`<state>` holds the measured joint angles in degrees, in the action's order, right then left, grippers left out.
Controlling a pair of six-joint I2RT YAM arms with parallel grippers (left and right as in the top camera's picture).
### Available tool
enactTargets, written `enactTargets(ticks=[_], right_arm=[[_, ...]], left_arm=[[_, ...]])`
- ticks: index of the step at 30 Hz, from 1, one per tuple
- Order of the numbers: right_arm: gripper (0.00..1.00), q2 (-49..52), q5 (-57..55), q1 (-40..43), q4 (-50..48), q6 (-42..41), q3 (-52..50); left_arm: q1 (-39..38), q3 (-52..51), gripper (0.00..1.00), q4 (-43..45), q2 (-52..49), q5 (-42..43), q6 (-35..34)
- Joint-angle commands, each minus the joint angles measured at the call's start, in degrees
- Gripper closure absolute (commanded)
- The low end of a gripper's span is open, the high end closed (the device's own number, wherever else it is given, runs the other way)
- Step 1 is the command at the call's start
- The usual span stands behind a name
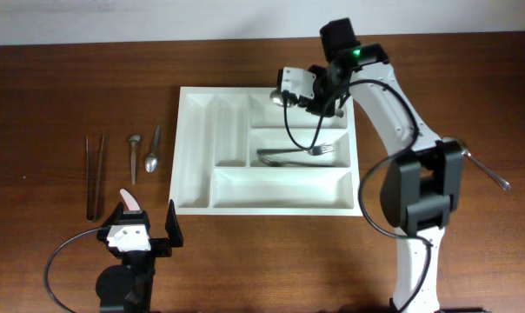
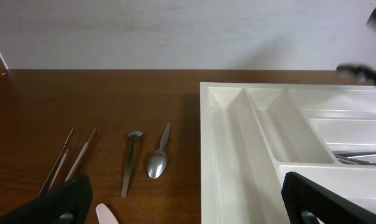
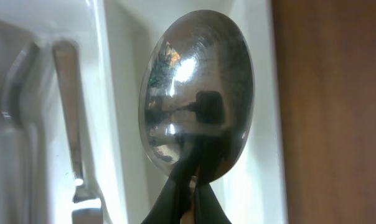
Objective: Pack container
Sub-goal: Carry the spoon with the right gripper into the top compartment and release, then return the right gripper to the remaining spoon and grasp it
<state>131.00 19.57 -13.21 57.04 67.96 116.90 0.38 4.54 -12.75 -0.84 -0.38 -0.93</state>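
The container, a white cutlery tray (image 1: 280,187), lies in the middle of the table. My right gripper (image 1: 317,103) hovers over its upper right compartment, shut on a metal spoon (image 1: 277,97). In the right wrist view the spoon's bowl (image 3: 197,112) fills the frame above the closed fingers (image 3: 188,202), with the tray wall (image 3: 122,93) behind it. Forks (image 1: 293,155) lie in the middle long compartment. My left gripper (image 1: 147,222) is open and empty, near the table's front edge, left of the tray (image 2: 238,155).
Left of the tray lie a pair of tongs, a small utensil (image 1: 134,156) and a spoon (image 1: 152,152), also seen in the left wrist view (image 2: 158,160). Another spoon (image 1: 491,172) lies at the far right behind the right arm.
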Motion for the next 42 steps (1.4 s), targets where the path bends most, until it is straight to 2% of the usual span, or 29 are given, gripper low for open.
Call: enactTargets(ticks=[1,3,4,5,7,11,15,19,23,33,42], right_arm=[[0.95,2.0,1.1,-0.3,-1.2,0.6,0.7],[0.85,2.3,1.5,-0.3,-2.0,0.4,0.7],[0.66,2.3,1.5,-0.3,-2.2,0.2,0.7],[0.54,2.1,1.4,-0.3,-2.3,0.2,0.8],[0.50,1.4,0.9,0.0,-2.3,-0.6,1.1],[0.41,-0.8,-4.4,2.2,-1.3,-13.4,4.5],[0.37,-3.3,-13.2,6.7,7.5,-22.8,9.9],[0.35,-4.0,-23.1,12.7,18.8,-25.7,14.7],[0.34,-4.0,-32.1,19.5,24.1,-26.9,15.1],[0.38,-3.0,-25.9,36.3,24.2,-26.9,13.7],[0.42,-1.0,-22.2,46.1,20.3,-24.7,7.5]], left_arm=[[-0.2,-0.7,0.01,0.2,0.5,0.6,0.1],[-0.2,-0.7,0.01,0.2,0.5,0.6,0.1],[-0.2,-0.7,0.01,0.2,0.5,0.6,0.1],[-0.2,-0.7,0.01,0.2,0.5,0.6,0.1],[-0.2,-0.7,0.01,0.2,0.5,0.6,0.1],[-0.2,-0.7,0.01,0.2,0.5,0.6,0.1],[-0.2,-0.7,0.01,0.2,0.5,0.6,0.1],[-0.2,-0.7,0.01,0.2,0.5,0.6,0.1],[-0.2,-0.7,0.01,0.2,0.5,0.6,0.1],[-0.2,-0.7,0.01,0.2,0.5,0.6,0.1],[-0.2,-0.7,0.01,0.2,0.5,0.6,0.1]])
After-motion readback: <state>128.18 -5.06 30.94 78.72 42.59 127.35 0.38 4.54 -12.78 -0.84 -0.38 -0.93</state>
